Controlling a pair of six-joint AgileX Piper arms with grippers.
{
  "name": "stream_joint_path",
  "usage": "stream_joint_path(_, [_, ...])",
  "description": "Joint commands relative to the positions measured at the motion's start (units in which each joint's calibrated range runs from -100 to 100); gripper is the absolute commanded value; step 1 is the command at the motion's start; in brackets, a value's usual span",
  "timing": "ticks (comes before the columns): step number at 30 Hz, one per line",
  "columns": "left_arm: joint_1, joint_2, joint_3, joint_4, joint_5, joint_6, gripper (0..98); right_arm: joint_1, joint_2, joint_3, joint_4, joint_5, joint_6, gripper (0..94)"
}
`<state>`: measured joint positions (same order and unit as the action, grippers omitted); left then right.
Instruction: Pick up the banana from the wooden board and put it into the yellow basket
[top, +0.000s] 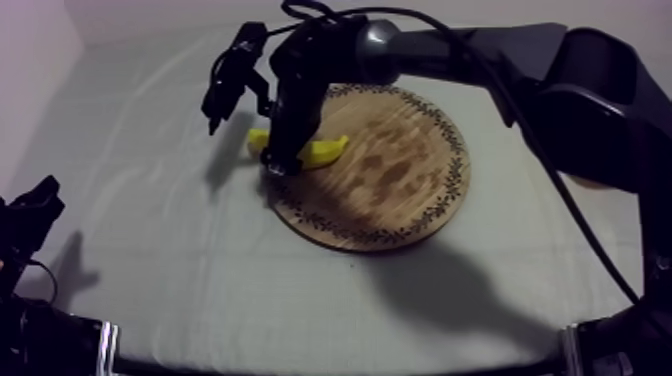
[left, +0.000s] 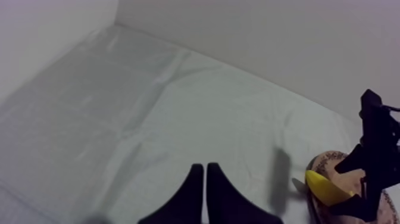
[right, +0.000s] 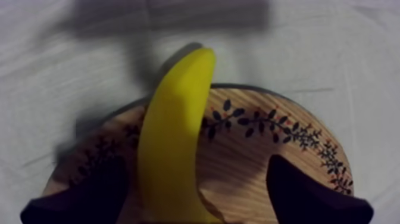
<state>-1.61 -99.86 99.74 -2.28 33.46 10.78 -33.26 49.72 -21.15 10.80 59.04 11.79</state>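
The right pincer (top: 279, 166) is spread wide, one black finger (right: 89, 193) on each side of the banana (right: 175, 143), and neither finger is closed on the fruit. The banana lies on the left rim of the wooden board (top: 400, 175), with one end reaching past the rim over the cloth of the counter (top: 150, 250). Well apart from the board, off to its left, the left pincer (left: 204, 193) sits pressed together, holding nothing.

Black-and-grey right arm (top: 430, 50), left claw (left: 204, 170) of tapered black fingers
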Motion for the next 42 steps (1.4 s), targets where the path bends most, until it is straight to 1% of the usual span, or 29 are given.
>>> stream_joint_path(1, [0.0, 0.0, 0.0, 0.01, 0.0, 0.0, 0.1, 0.1, 0.6, -1.2, -0.7, 0.7, 0.5, 55.6])
stream_joint_path(4, [0.0, 0.0, 0.0, 0.01, 0.0, 0.0, 0.1, 0.2, 1.1, -2.2, -1.3, 1.5, 1.1, 44.0])
stream_joint_path(8, [0.0, 0.0, 0.0, 0.01, 0.0, 0.0, 0.1, 0.4, 1.6, -3.2, -2.2, 2.4, 2.0, 32.7])
stream_joint_path(10, [0.0, 0.0, 0.0, 0.01, 0.0, 0.0, 0.1, 0.4, 1.8, -3.2, -2.5, 2.8, 2.5, 29.3])
stream_joint_path(14, [0.0, 0.0, 0.0, 0.01, 0.0, 0.0, 0.1, 0.4, 2.1, -3.0, -3.0, 3.5, 3.3, 25.7])
stream_joint_path(21, [0.0, 0.0, 0.0, 0.01, 0.0, 0.0, 0.1, 0.8, -1.8, -0.7, -3.4, 5.1, 3.5, 23.9])
stream_joint_path(29, [0.0, 0.0, 0.0, 0.01, 0.0, 0.0, 0.1, 3.2, -17.9, 11.3, -2.9, 6.7, 5.0, 25.1])
stream_joint_path(35, [0.0, 0.0, 0.0, 0.01, 0.0, 0.0, 0.1, 7.1, -32.0, 24.2, -1.9, 6.4, 6.6, 25.4])
stream_joint_path(42, [0.0, 0.0, 0.0, 0.01, 0.0, 0.0, 0.1, 14.2, -45.2, 38.4, -1.0, 4.3, 9.0, 25.6])
